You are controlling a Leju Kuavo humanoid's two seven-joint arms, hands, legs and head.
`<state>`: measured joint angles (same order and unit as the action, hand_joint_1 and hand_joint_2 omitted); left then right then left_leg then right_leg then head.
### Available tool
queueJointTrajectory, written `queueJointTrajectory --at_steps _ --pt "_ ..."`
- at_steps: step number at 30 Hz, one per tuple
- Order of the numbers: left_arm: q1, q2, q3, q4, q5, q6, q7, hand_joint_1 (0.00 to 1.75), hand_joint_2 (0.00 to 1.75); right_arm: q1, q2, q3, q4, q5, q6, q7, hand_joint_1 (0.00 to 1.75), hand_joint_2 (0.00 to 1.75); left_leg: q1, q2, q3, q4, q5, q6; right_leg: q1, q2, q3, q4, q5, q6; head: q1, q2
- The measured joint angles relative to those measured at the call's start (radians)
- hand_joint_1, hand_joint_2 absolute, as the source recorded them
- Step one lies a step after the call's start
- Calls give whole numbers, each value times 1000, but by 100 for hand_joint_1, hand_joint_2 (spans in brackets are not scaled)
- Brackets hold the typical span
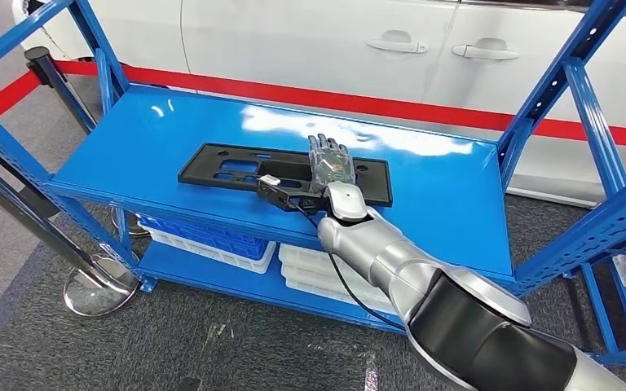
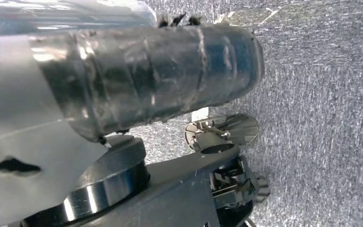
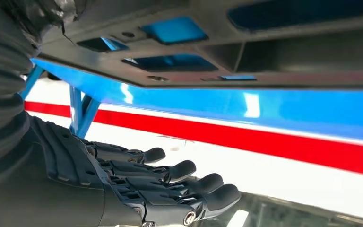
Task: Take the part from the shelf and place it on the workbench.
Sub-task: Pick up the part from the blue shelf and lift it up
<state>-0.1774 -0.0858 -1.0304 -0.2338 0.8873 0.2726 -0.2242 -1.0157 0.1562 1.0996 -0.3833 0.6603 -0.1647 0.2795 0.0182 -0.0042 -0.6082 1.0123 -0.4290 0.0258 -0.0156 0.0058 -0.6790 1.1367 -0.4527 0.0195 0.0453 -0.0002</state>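
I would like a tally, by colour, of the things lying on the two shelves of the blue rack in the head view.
Black: 1, the long part on the upper shelf, under the right hand.
Blue: 1, the crate on the lower shelf.
White: 2, a tray under the crate, and a stack of trays beside it; its number I cannot tell.
Total: 4.

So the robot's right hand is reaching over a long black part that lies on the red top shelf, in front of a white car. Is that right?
Not quite: the shelf is blue, not red, as the head view shows. The red is a stripe running behind it. The rest holds: the right hand reaches over the long black part lying on that top shelf, with the white car behind.
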Motion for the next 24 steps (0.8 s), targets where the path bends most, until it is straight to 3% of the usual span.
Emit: queueJointTrajectory --at_steps 2,6,8,10,12,13,15,17,19,21,22,24 --pt "-2 -3 0 0 0 1 1 0 0 -1 -1 0 2 6 28 0 0 175 -3 -1 -4 9 -5 -12 1 0 44 -89 25 -5 -2 0" --pt "-3 -7 0 0 0 3 2 0 0 2 -4 0 9 8 61 1 0 175 -1 -1 -12 15 -10 -34 3 2 52 -109 32 -30 -4 0" --pt "-5 -8 0 0 0 4 2 0 0 2 -4 0 11 8 72 -1 0 175 0 0 -42 84 -52 -42 -1 2 54 -115 37 -41 -7 0" --pt "-6 -9 0 0 0 4 2 0 0 5 -4 1 13 8 90 -7 0 175 0 0 -99 209 -108 -46 1 2 54 -116 37 -46 -9 0" --pt "-5 -9 0 0 0 5 2 0 0 13 -5 2 17 7 110 -13 0 175 0 0 -133 275 -118 -45 5 3 55 -115 37 -47 -9 0" --pt "-5 -9 0 0 0 6 3 0 0 17 -5 2 19 6 119 -15 0 175 -1 0 -124 253 -96 -41 7 3 55 -115 37 -47 -9 0" --pt "-5 -9 0 0 0 10 4 0 0 22 -6 2 22 5 130 -16 0 175 -4 0 -65 129 -34 -28 8 5 55 -114 37 -47 -9 0" --pt "-7 -10 0 0 -1 13 4 0 0 23 -7 2 24 4 132 -16 1 175 -12 0 -12 26 -5 -17 11 6 52 -112 37 -43 -8 0" --pt "-7 -10 0 0 -2 14 4 0 0 27 -8 2 27 4 131 -16 88 175 -17 0 0 3 -4 -13 12 6 51 -114 39 -34 -8 0" --pt "-6 -11 0 0 -3 14 4 0 0 32 -10 2 29 4 131 -16 174 175 -12 0 3 -6 3 -5 13 5 49 -112 35 -24 -7 0" --pt "-6 -12 0 0 -4 14 4 0 0 32 -10 2 30 5 130 -16 175 175 -8 1 4 -12 8 0 13 5 40 -94 20 -19 -5 0" --pt "-7 -13 0 0 -7 14 4 0 0 34 -13 2 32 5 129 -18 175 175 -5 3 5 -18 13 7 11 3 -3 4 -37 -11 -2 0"
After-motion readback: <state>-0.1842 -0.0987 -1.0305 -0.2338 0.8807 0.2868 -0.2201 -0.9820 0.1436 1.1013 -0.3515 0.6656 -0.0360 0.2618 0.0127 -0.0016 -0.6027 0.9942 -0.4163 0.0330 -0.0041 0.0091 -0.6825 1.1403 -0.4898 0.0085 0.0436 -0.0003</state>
